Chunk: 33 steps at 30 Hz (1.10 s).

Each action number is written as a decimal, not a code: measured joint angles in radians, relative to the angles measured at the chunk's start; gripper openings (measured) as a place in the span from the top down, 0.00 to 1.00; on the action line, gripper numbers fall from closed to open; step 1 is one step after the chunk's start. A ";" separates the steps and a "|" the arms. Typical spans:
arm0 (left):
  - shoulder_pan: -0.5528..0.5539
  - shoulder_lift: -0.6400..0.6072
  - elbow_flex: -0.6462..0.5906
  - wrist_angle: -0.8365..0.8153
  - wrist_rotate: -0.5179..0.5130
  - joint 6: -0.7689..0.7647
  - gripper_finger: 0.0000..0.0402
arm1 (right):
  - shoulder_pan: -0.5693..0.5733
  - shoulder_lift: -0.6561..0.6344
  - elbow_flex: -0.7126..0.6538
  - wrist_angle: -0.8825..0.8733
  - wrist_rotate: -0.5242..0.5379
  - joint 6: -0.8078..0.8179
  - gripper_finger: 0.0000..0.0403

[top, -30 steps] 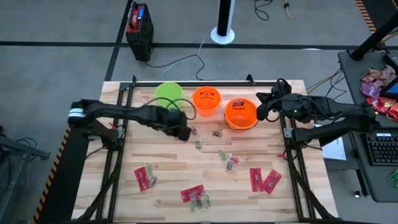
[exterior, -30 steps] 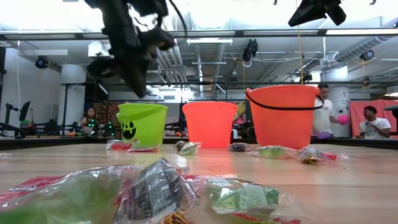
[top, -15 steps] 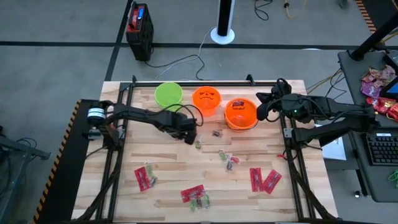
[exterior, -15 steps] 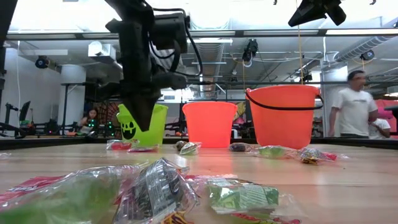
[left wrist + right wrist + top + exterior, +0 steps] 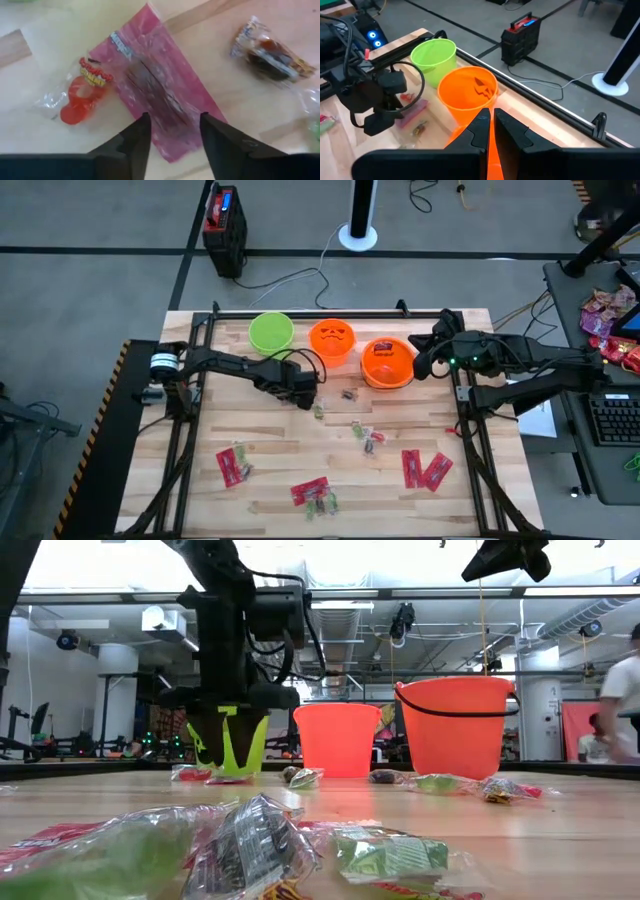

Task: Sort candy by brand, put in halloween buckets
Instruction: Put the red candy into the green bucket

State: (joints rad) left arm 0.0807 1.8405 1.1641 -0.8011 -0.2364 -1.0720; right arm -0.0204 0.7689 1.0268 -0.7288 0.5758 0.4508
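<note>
Three buckets stand in a row at the table's far side: lime green [image 5: 270, 332], orange jack-o'-lantern [image 5: 332, 340] and a wider orange one [image 5: 387, 362]. Flat red packets [image 5: 232, 465] [image 5: 310, 492] [image 5: 425, 468] and small wrapped pieces [image 5: 368, 438] lie on the wood. My left gripper [image 5: 172, 132] is open, low over a flat pink-red packet [image 5: 155, 90], one finger on either side of it. It is just near of the green bucket [image 5: 225, 755]. My right gripper [image 5: 491, 125] is shut and empty, high over the wide orange bucket's right rim [image 5: 420, 360]. My left gripper points down at the pink-red packet's near end [image 5: 172, 117], with its open fingers [image 5: 137, 137] lying across the packet's width. The packet lies flat on the table. I cannot tell whether the fingertips touch it.
A clear-wrapped red ring sweet [image 5: 80, 97] and a dark brown mini [image 5: 272, 52] lie on either side of the packet. A red-and-black box [image 5: 224, 218] stands on the floor beyond the table. A heap of pink bags [image 5: 605, 315] lies on the desk at the right. A person [image 5: 622, 690] stands in the room behind.
My left gripper has come almost straight down, from high in front of the green bucket to just above the table over the pink-red packet. The candy and the buckets have stayed where they were.
</note>
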 joint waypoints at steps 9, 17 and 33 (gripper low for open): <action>0.002 0.068 0.001 0.042 0.001 0.038 0.59 | 0.000 0.000 0.000 0.000 0.000 -0.020 0.96; -0.016 0.072 0.001 0.055 0.018 0.078 0.83 | 0.000 -0.001 0.000 -0.013 0.000 -0.019 0.96; -0.028 -0.175 0.037 -0.091 0.287 0.424 0.99 | 0.000 -0.001 0.000 -0.033 0.004 -0.056 0.96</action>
State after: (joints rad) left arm 0.0531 1.6655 1.2014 -0.8917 0.0510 -0.6479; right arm -0.0204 0.7681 1.0266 -0.7617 0.5800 0.3950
